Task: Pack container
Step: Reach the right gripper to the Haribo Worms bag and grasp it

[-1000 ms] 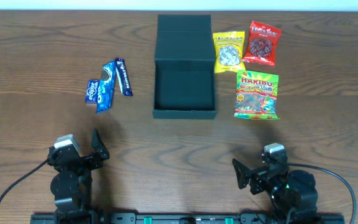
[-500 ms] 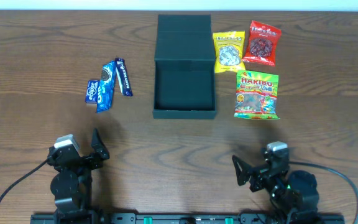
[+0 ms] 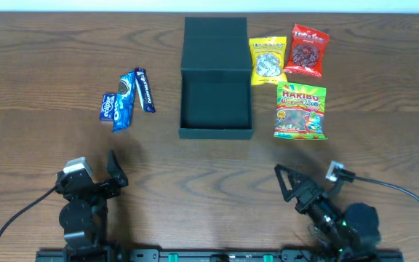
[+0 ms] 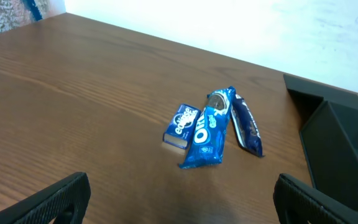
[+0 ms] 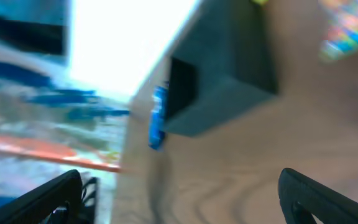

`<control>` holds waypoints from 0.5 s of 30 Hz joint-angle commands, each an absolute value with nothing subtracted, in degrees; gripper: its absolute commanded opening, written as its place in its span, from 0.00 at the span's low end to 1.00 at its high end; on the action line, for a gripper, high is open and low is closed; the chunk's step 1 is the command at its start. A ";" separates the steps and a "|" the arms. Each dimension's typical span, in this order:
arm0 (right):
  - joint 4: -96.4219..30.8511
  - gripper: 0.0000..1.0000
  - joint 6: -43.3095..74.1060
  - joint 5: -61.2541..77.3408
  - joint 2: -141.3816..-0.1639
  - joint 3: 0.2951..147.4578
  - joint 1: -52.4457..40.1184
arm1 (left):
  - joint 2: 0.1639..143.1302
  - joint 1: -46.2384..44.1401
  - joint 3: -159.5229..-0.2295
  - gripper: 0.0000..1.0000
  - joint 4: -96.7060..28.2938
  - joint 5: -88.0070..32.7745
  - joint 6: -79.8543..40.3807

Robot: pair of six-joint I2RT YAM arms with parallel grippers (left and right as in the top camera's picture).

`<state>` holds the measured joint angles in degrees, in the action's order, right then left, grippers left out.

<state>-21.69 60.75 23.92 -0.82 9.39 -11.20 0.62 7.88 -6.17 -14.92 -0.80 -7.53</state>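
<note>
- The container [image 3: 216,109] sits on the table [image 3: 35,73], mid-width and toward the far edge. Its flap lid is laid back flat behind it, and the overhead view looks straight down into the bare inside.
- Only the overhead view shows all the snacks. A yellow packet [image 3: 268,61] and a red packet [image 3: 307,50] lie just right of the lid, with a Haribo bag [image 3: 300,110] beside the box's right wall.
- To the left, apart from the box, three blue items cluster: an Oreo packet [image 3: 126,109], a small Oreo pack [image 3: 108,106] and a dark blue bar [image 3: 145,90].
- The left wrist view shows those three up close, touching one another, with the container's left side and part of its lid at the right edge.
- The left gripper [image 3: 93,171] is near the table's front edge, fingers spread wide with nothing between them.
- The right gripper [image 3: 297,191] is also near the front edge, angled, and likewise spread and empty.
- The right wrist view is blurred and tilted. I can make out the box, a blue smear past it and a colourful corner, no more.
</note>
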 commanded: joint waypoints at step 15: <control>3.03 0.99 40.34 20.25 -45.50 25.32 -1.54 | 0.25 8.23 -4.60 0.95 -15.16 0.40 -7.75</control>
